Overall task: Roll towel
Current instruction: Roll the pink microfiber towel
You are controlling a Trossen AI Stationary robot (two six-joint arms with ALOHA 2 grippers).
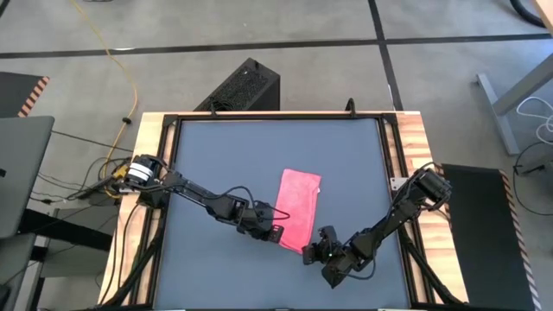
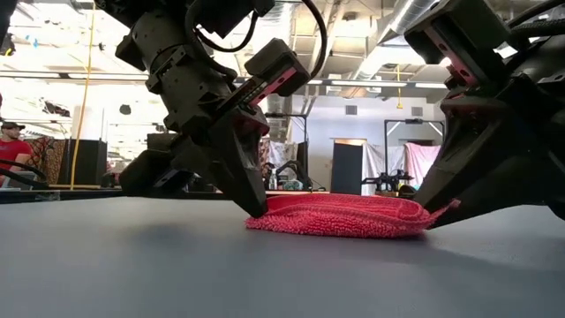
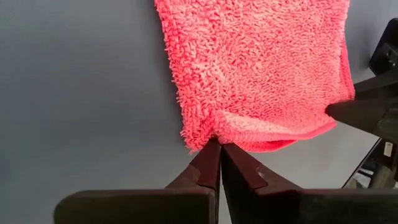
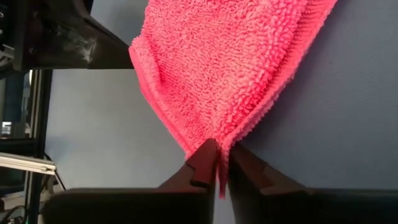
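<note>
Pretty even, bright overhead light here. Low view is backlit by ceiling lights, so the arms go dark with soft shadows on the tabletop [image 2: 132, 265]. Wrist fingertips look slightly blurry.

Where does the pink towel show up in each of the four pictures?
High view: towel just below table centre, between both arms.
Low view: towel lies flat at centre.
Left wrist view: fills the upper middle.
Right wrist view: fills the upper middle.
Shared landmark: the left gripper pinching one near corner.

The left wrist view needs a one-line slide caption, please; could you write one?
Left gripper shut on a near corner of the folded pink towel; the right gripper meets the neighbouring corner.
</note>
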